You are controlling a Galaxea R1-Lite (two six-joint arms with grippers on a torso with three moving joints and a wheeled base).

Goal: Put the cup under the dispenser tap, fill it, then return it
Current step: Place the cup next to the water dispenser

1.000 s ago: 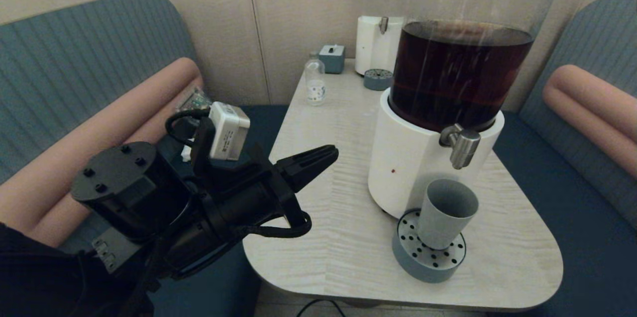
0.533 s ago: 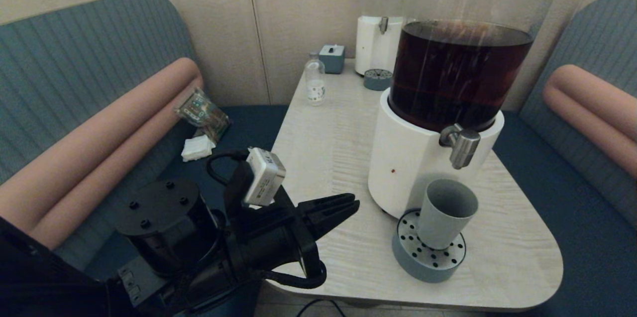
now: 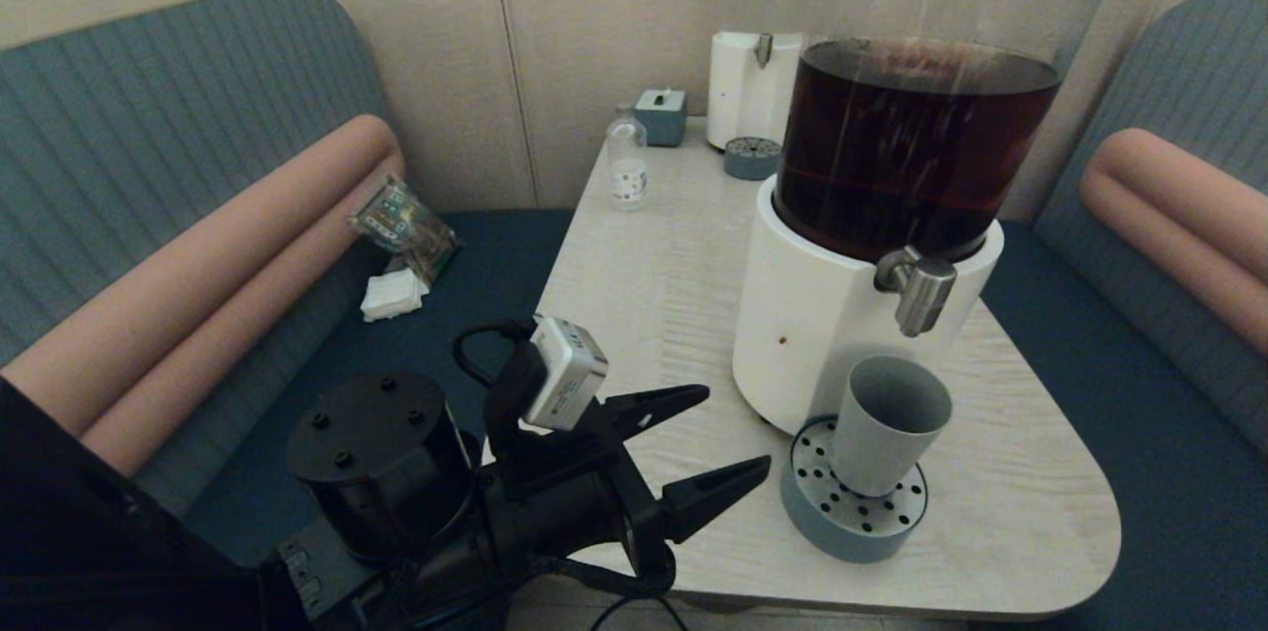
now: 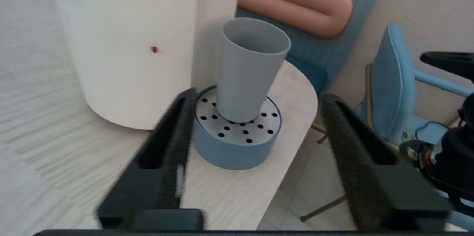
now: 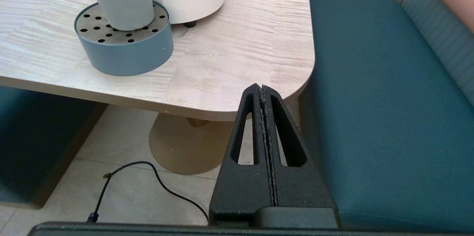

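The grey-blue cup (image 3: 885,423) (image 4: 250,69) stands upright on the round blue perforated drip tray (image 3: 812,517) (image 4: 237,150) (image 5: 126,56), right under the brushed-steel dispenser tap (image 3: 919,289) of the white-based dispenser (image 3: 807,324) holding dark brown liquid. My left gripper (image 3: 735,430) (image 4: 255,99) is open, low over the table to the left of the cup, its jaws wide apart and empty, pointing at the cup and tray. My right gripper (image 5: 262,87) is shut and empty, parked off the table's front right corner, out of the head view.
On the table (image 3: 644,294), a small clear bottle (image 3: 626,160), a blue-grey box (image 3: 661,116) and a smaller clear-tank dispenser (image 3: 758,66) with its own drip tray (image 3: 751,157) stand at the back. Teal benches flank the table; packets (image 3: 401,220) lie on the left seat.
My left arm has come down and forward toward the cup, and its gripper went from shut to wide open. The cup has not moved.
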